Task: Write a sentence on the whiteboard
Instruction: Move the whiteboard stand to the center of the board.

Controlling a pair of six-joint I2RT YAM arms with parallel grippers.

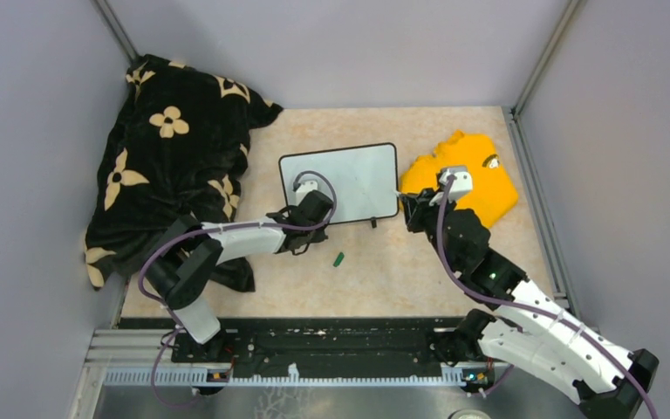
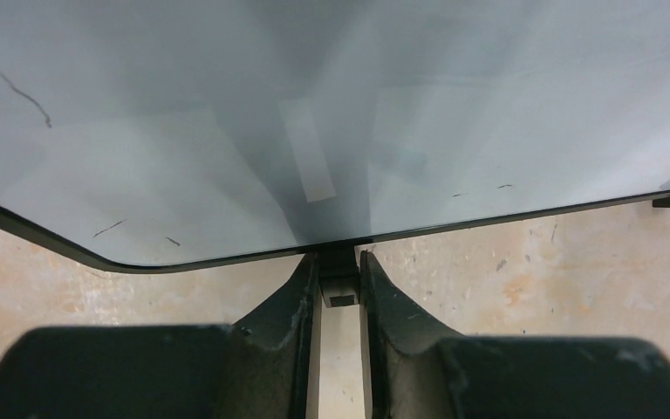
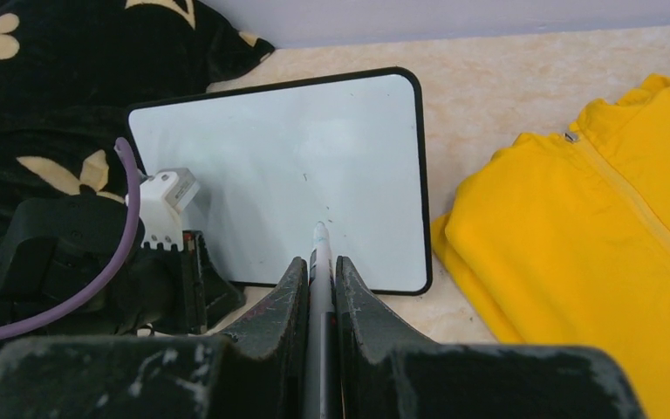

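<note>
My right gripper (image 3: 320, 269), clamped on the marker (image 3: 320, 237), points it lengthwise at the board (image 3: 297, 157) just ahead (left gripper (image 2: 338, 272) pinches the board's near edge).

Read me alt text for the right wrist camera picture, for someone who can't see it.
The right gripper holds a marker upright between its shut fingers, tip pointing at the whiteboard. The left arm sits at the board's near left corner; a yellow shirt lies right of it, a black flowered blanket left.
</note>
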